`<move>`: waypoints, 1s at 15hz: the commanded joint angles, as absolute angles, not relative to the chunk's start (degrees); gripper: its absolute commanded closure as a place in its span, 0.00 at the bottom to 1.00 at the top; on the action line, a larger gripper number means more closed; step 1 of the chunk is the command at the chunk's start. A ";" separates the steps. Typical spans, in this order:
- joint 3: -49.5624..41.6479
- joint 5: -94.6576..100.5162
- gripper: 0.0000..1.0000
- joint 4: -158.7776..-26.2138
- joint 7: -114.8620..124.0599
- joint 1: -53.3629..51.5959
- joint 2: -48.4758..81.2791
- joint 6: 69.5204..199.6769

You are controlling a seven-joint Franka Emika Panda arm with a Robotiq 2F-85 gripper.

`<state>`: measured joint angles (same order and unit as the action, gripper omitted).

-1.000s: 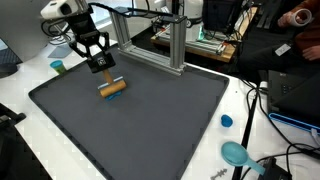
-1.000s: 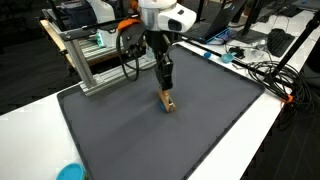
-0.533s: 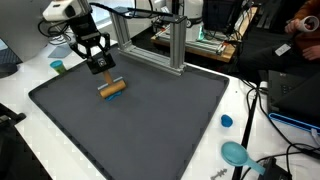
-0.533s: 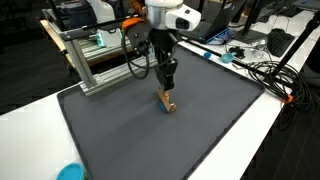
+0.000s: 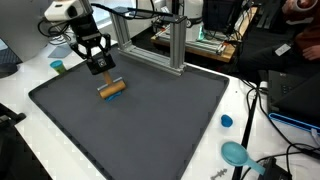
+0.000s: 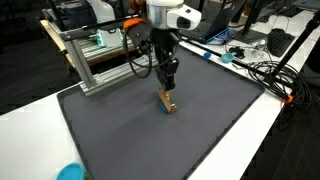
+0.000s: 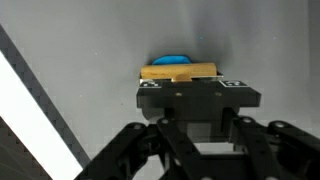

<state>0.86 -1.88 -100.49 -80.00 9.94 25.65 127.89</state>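
A short wooden cylinder (image 5: 111,89) lies on its side on the dark grey mat (image 5: 150,130), with a small blue piece under it. It shows in both exterior views (image 6: 167,101) and in the wrist view (image 7: 180,71), where the blue piece (image 7: 175,59) peeks out behind it. My gripper (image 5: 98,64) holds the cylinder by its handle, also seen in the exterior view (image 6: 170,78). Its jaws are partly open, with the handle between them. In the wrist view the gripper (image 7: 198,94) sits right before the cylinder, holding it by the handle.
An aluminium frame (image 5: 172,40) stands at the mat's back edge (image 6: 92,62). A small blue cup (image 5: 58,66), a blue cap (image 5: 227,121) and a teal bowl (image 5: 236,153) stand on the white table around the mat. Cables (image 6: 262,70) lie at one side.
The gripper still holds the wooden cylinder. The cylinder has not moved.
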 commanded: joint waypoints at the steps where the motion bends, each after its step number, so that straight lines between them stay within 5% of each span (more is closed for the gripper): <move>1: 1.39 -2.32 0.79 -100.53 -80.55 10.27 24.73 127.60; 15: 2.73 -18.01 0.79 -106.31 -93.94 15.93 20.04 131.62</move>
